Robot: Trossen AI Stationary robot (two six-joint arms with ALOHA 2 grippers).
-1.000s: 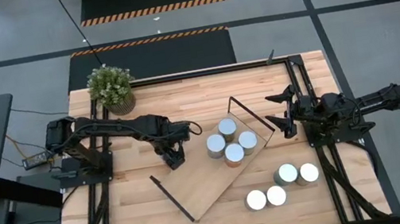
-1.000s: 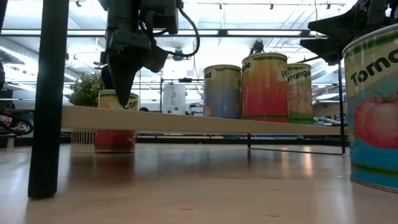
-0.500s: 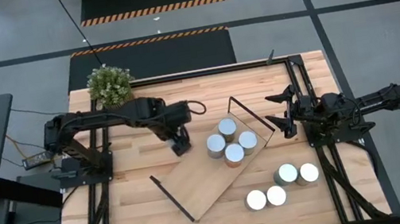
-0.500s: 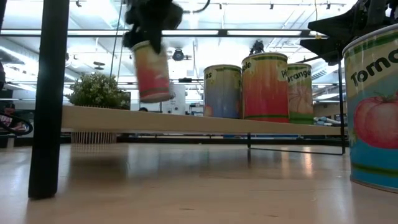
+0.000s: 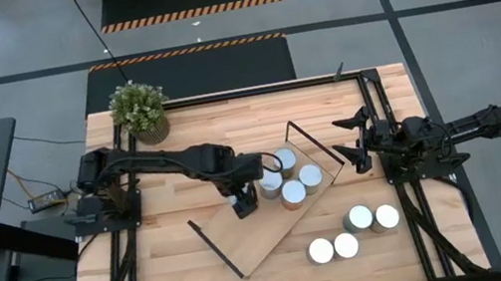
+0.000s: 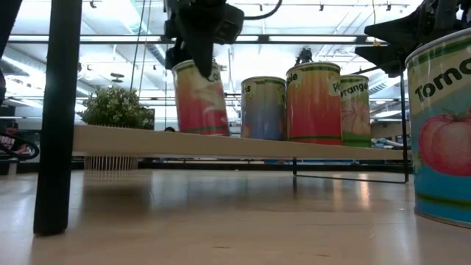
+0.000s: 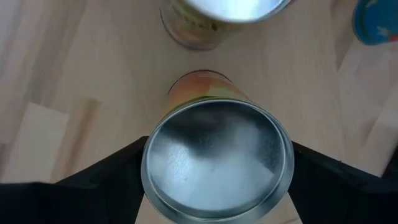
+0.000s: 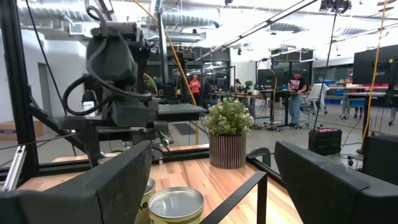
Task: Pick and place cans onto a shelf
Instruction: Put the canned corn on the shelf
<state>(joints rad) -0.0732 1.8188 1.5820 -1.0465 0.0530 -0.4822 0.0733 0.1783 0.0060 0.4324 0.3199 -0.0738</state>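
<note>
Carrying: the left gripper [image 5: 242,202] is clamped tight on a can [image 6: 199,98], fingers pinching its sides just under the rim; the wrist view shows the lid [image 7: 217,160] filling the gap between them.
Changed: a second ago that can stood on the table behind the board's left end; now it hangs over the shelf [image 5: 244,224], tilted a little, its base just above the wood in the low view.
Where: it sits close beside the four cans [image 5: 289,177] already grouped on the shelf, on their left.
Touching or not: I can't tell whether the base has met the board yet.
Right gripper: [image 5: 351,150] parked off the shelf's right end, fingers part open, nothing between them.
Remaining: four cans [image 5: 351,232] wait on the table near the right arm.
Meaning: this looks like the fifth can going up, so roughly halfway.
Next, I'd guess: level it, set it down, let go without nudging the neighbours.
</note>
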